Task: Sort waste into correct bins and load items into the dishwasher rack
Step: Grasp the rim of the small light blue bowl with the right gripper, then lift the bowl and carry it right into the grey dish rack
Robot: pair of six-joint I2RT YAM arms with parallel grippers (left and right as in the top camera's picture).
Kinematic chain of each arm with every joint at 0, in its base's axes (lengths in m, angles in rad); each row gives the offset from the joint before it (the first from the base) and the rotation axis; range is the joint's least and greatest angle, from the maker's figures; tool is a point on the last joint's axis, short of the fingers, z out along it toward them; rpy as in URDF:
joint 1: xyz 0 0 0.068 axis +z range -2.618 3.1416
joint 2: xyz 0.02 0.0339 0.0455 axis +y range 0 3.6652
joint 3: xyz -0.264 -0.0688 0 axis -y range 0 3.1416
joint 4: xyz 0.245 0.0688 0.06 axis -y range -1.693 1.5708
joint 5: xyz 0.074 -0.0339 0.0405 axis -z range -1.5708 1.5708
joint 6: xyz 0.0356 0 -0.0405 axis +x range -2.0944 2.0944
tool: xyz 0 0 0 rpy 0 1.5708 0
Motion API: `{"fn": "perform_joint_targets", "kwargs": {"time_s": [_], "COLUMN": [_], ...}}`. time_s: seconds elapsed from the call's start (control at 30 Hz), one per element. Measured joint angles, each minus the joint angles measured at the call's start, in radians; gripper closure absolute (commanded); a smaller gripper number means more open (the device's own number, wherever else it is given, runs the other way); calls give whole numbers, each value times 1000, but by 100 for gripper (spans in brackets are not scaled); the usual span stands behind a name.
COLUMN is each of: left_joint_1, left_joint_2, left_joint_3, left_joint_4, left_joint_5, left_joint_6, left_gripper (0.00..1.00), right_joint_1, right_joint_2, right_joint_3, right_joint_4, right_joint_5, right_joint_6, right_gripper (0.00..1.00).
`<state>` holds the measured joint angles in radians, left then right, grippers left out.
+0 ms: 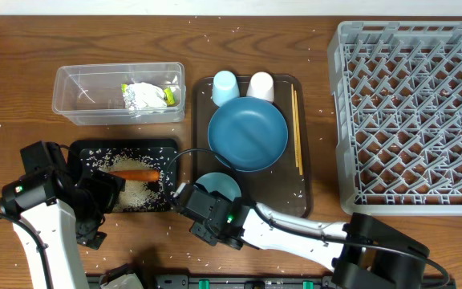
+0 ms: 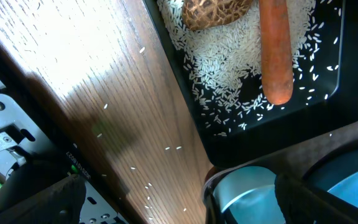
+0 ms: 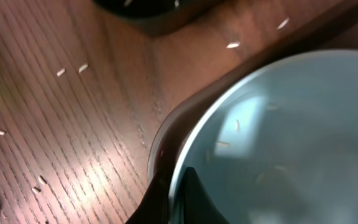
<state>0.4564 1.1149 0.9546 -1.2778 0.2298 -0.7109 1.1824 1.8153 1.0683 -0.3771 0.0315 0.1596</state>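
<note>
The light-blue bowl (image 1: 220, 186) sits at the front-left corner of the brown serving tray (image 1: 307, 201). My right gripper (image 1: 201, 197) is shut on the bowl's left rim, one finger inside and one outside (image 3: 179, 196); the bowl (image 3: 278, 137) holds a few rice grains. My left gripper (image 1: 107, 193) hangs open and empty over the front of the black tray (image 1: 83, 148), its fingers (image 2: 39, 199) wide apart. That tray holds the carrot (image 2: 275, 50), the brown lump (image 2: 213, 12) and rice (image 2: 222, 68). The wrapper (image 1: 145, 96) lies in the clear tub (image 1: 74, 96).
On the serving tray stand a light-blue cup (image 1: 225, 84), a white cup (image 1: 261, 85), the dark-blue plate (image 1: 247, 134) and chopsticks (image 1: 297, 128). The grey dishwasher rack (image 1: 411, 120) fills the right side. Rice grains are scattered over the wooden table (image 2: 160, 149).
</note>
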Motion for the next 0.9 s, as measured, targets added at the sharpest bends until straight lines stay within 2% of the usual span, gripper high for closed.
{"fn": "perform_joint_targets", "kwargs": {"time_s": [0.27,0.6,0.77,0.9], "left_joint_1": [0,0,0,0], "left_joint_2": [0,0,0,0], "left_joint_3": [0,0,0,0], "left_joint_4": [0,0,0,0], "left_joint_5": [0,0,0,0], "left_joint_6": [0,0,0,0], "left_gripper": [2,2,2,2], "right_joint_1": [0,-15,-99,-255], "right_joint_2": [1,0,-62,-178], "right_joint_3": [114,343,358,359], "right_joint_4": [-169,-384,-438,-488], "right_joint_5": [-2,-43,-85,-141], "right_joint_6": [1,15,16,16], "right_gripper": [99,99,99,99]}}
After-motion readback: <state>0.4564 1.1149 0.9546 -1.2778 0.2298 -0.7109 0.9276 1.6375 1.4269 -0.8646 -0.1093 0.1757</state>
